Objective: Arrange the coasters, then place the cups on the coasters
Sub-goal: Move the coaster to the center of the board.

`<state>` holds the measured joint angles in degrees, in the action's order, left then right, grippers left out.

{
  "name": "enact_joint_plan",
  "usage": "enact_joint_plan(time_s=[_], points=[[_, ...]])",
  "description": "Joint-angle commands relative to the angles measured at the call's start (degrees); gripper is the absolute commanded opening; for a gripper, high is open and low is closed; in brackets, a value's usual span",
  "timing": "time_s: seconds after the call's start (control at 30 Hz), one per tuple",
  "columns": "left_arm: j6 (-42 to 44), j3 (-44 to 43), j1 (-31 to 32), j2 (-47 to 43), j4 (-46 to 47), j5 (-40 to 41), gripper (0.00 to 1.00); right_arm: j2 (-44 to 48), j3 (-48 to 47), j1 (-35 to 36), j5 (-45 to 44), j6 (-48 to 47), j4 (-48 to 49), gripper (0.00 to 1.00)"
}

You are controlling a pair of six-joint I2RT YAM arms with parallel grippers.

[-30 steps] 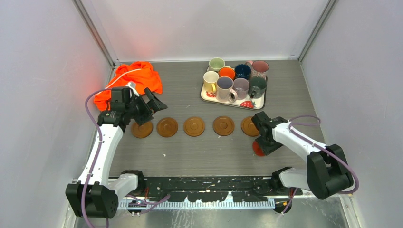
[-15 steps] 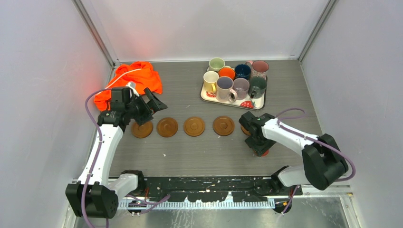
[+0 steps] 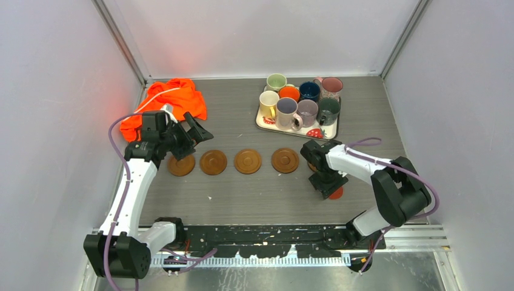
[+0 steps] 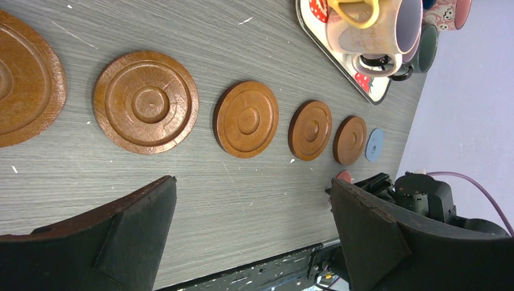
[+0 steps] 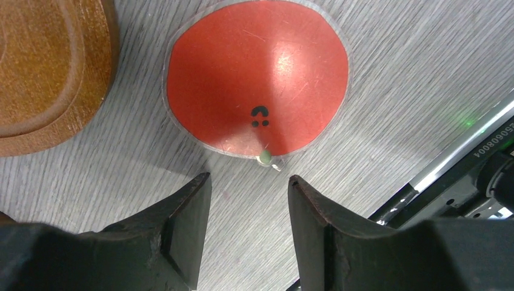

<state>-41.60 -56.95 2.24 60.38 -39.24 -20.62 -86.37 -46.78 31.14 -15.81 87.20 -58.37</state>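
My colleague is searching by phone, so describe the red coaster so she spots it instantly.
Follow the brown wooden coasters across the table to the right end. Nearer the front edge, at the tips of the right claw, lies the red coaster: thin, glossy, with a tiny black mark, not thick and ringed.

Orange cloth [image 3: 165,104], strawberry-print tray [image 3: 304,131]

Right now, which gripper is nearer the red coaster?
Right. The right gripper hovers beside the red coaster; the left gripper is far off, by the leftmost brown coaster.
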Motion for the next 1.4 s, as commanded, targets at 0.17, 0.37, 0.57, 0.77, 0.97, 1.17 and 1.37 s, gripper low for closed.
enact_joint_plan(time_s=[0.17,0.37,0.57,0.77,0.97,1.17,1.37], points=[[0.0,0.0,0.2,-0.5,1.8,-0.9,1.00,4.9,8.4,-2.5,-2.8,4.9,7.3,0.55],[0.0,0.0,0.1,-0.2,1.9,-1.0,1.00,9.6,8.6,-3.8,-7.0,5.8,4.8,0.55],[0.0,-0.6,0.3,0.1,1.8,-1.2,1.00,10.1,8.9,-6.7,-8.8,4.2,5.5,0.55],[0.1,-0.8,0.4,0.2,1.5,-1.2,1.00,9.7,8.7,-10.3,-9.2,2.2,5.5,0.55],[0.1,-0.9,0.5,0.4,1.7,-1.2,1.00,10.3,9.2,-16.7,-8.7,-2.5,5.8,0.55],[0.1,-1.3,0.6,0.6,1.5,-1.3,1.00,10.5,9.1,-23.6,-8.2,-7.1,7.0,0.55],[0.1,-1.9,1.0,1.2,1.4,-1.3,1.00,9.9,8.7,-30.0,-8.7,-11.9,8.2,0.55]])
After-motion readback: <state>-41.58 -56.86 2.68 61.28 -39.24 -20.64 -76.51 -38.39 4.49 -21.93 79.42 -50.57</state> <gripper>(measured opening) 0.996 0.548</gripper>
